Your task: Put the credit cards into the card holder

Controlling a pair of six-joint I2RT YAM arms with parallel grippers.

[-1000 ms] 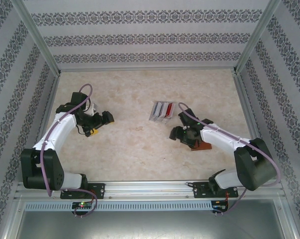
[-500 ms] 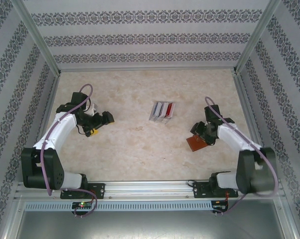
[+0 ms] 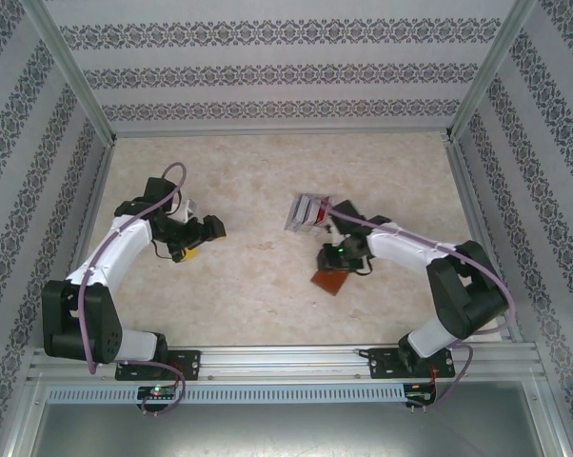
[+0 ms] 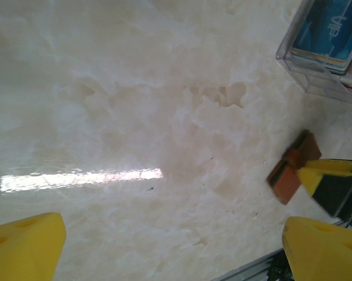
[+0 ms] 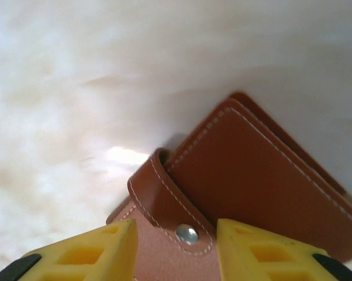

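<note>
Beige marbled table top [image 3: 258, 162], closed in on three sides by pale walls with dark floral bands [image 3: 267, 71].

Left white-and-black arm [image 3: 115, 252] is bent over the left half of the table. Right white-and-black arm [image 3: 410, 249] reaches inward to the table's middle.

Clear plastic box [image 3: 296, 224] sits at centre, slightly far of the middle. The credit cards [image 3: 308, 211] stand in it side by side: grey, white and red edges from above. Left wrist view shows the box [image 4: 304, 76] with a blue card [image 4: 331, 32] in it.

Reddish-brown leather-look folding card holder [image 3: 330, 282] is just nearside of the box, directly under the right gripper [image 3: 336, 259]. It is folded shut, with its clasp tab [image 5: 164, 199] wrapped over the edge and a small silver snap stud [image 5: 187, 233] on the tab. Resting flat or lifted: cannot tell.

Right gripper [image 5: 176, 252]: yellow fingers [image 5: 82, 252] stand partly apart, one on each side of the tab. Whether they pinch the holder: cannot tell. From the left wrist, one of its yellow-and-black fingers [image 4: 334, 181] is right against the holder [image 4: 287, 175].

Left gripper [image 3: 199, 235]: yellow fingertips [image 4: 24, 246] spread wide, nothing between them, above bare table, well apart from holder and cards.
</note>
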